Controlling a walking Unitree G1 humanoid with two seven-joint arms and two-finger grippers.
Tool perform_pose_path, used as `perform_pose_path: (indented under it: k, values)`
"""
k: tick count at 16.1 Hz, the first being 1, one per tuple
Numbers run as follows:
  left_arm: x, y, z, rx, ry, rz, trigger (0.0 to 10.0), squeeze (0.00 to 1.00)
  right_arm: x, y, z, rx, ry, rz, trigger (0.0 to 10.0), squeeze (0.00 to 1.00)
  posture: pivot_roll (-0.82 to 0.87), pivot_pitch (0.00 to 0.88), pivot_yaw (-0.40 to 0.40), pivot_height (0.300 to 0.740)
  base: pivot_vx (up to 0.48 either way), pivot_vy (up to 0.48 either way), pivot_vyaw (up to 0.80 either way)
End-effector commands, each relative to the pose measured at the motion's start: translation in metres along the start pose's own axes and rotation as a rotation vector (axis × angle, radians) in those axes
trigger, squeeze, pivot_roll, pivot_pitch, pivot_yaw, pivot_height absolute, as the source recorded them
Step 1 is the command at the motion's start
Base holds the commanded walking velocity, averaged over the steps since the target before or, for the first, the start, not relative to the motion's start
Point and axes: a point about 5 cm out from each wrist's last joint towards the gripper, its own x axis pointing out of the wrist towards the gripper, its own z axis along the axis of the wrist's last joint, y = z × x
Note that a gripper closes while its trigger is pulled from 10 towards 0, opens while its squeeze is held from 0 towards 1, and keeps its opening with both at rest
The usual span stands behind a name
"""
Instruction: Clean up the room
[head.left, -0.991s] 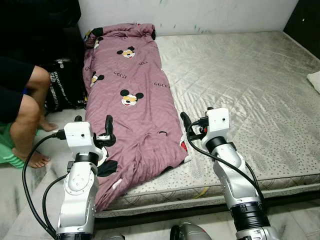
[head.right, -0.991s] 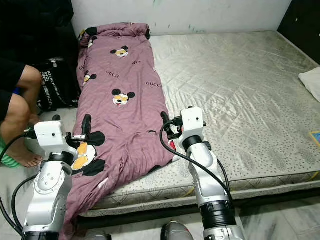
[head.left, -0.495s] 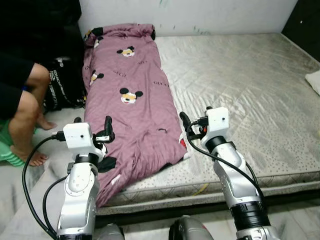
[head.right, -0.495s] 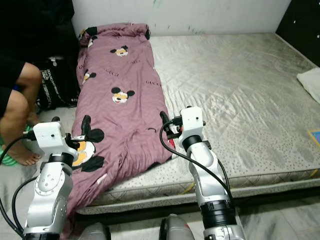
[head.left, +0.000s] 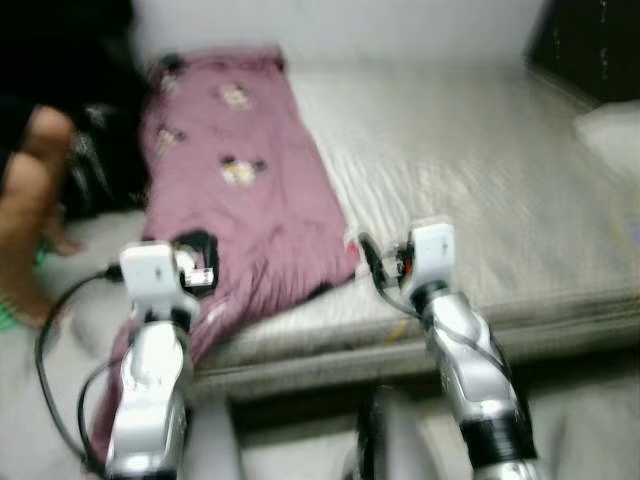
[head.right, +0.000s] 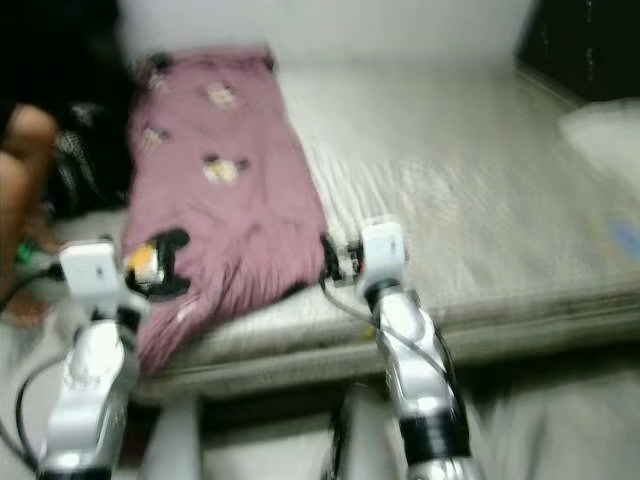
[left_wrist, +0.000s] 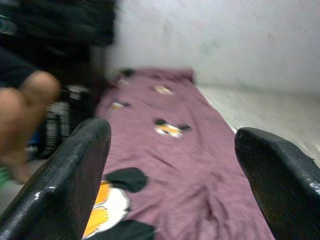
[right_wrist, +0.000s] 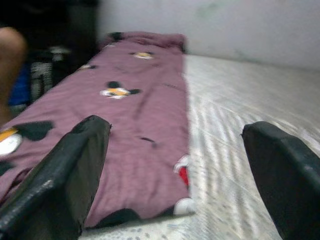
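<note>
A purple cartoon-print blanket (head.left: 240, 190) lies along the mattress (head.left: 480, 180) ahead of both grippers; left gripper (left_wrist: 170, 185) and right gripper (right_wrist: 175, 175) hover with fingers spread apart, holding nothing, a person's leg (head.left: 25, 200) beside the bed

Through the blurred left eye view I log a grey mattress (head.left: 480, 170) with a mauve cartoon-print blanket (head.left: 235, 190) laid lengthwise along its left side, the near end spilling over the mattress edge. My left gripper (head.left: 197, 270) hovers at that draped near corner, and my right gripper (head.left: 370, 262) sits just beside the blanket's right hem above the mattress edge. At far left I note a person's bare leg (head.left: 25, 215) and a dark bag (head.left: 90, 170) beside the bed, and at far right a pale item (head.left: 610, 125) on the mattress.
</note>
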Motion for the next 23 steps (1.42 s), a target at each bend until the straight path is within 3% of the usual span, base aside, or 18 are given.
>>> perform_pose_path:
  k: [1, 15, 23]
  values:
    - [-0.0042, 0.0024, -0.0078, 0.002, 0.040, 0.017, 10.0, 0.00, 0.0031, 0.0029, 0.0030, -0.001, -0.004, 0.021, 10.0, 0.00, -0.01, 0.000, -0.033, 0.608, 0.000, 0.000, 0.00]
    - [-0.0056, -0.0006, -0.0073, -0.022, 0.034, -0.001, 10.0, 0.00, 0.0034, 0.0069, 0.0008, -0.019, 0.007, 0.072, 10.0, 0.00, 0.00, 0.000, -0.045, 0.608, 0.000, 0.000, 0.15]
    - [-0.0043, 0.0003, -0.0066, -0.026, 0.038, 0.004, 10.0, 0.00, 0.0059, 0.0077, 0.0012, -0.013, 0.011, 0.081, 10.0, 0.00, 0.00, 0.000, -0.044, 0.513, 0.000, 0.000, 0.00]
